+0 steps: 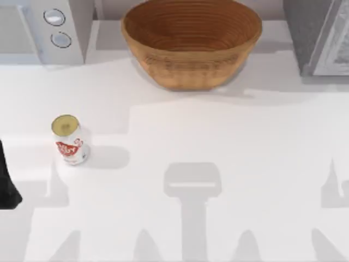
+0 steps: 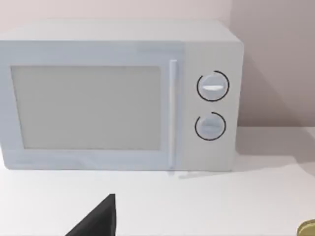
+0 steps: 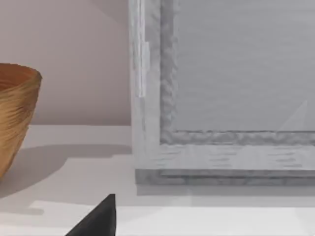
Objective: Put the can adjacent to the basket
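On the white worktop point(image 1: 229, 164), the small white red-labelled can point(image 1: 69, 141) stands upright at the left, well apart from the large woven orange-brown wicker basket point(image 1: 191, 43) at the rear. Nothing is grasped; the whole transfer remains.

Basket point(image 1: 191, 41) at twelve o'clock on the table point(image 1: 245, 180), can point(image 1: 69, 140) upright at nine o'clock, well apart from it, microwave point(image 1: 49, 27) at eleven o'clock, left of the basket, grey cabinet point(image 1: 322, 35) at one o'clock
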Tool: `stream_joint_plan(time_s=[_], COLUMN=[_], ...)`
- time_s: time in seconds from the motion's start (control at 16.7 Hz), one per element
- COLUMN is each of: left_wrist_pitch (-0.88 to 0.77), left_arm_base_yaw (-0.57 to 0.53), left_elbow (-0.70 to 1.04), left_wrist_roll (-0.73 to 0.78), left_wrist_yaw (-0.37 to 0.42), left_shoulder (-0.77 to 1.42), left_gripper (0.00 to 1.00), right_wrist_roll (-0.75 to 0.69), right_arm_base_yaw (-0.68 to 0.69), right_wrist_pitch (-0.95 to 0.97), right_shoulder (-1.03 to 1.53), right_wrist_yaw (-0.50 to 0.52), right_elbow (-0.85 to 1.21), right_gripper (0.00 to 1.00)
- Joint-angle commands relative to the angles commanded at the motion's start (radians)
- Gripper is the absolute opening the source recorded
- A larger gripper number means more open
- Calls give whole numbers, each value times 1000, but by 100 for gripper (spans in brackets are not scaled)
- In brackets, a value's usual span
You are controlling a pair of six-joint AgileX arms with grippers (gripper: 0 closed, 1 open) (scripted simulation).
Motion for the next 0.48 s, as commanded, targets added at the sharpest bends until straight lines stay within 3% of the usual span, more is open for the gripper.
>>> stream_joint_plan(time_s=[0.24,0.48], left_wrist_pitch=[-23,-150], left_arm_base_yaw=[-6,-45], left_elbow=[20,138], left_wrist_roll=[10,69], left_wrist_yaw=[0,7], left_shoulder=[30,211], left_gripper=[100,100], right_wrist_roll=[0,0], right_arm_base_yaw=[0,0], right_wrist_pitch=[0,0], right_shoulder=[0,0], right_wrist_yaw=[0,0], right_elbow=[0,0], right_gripper=[100,100])
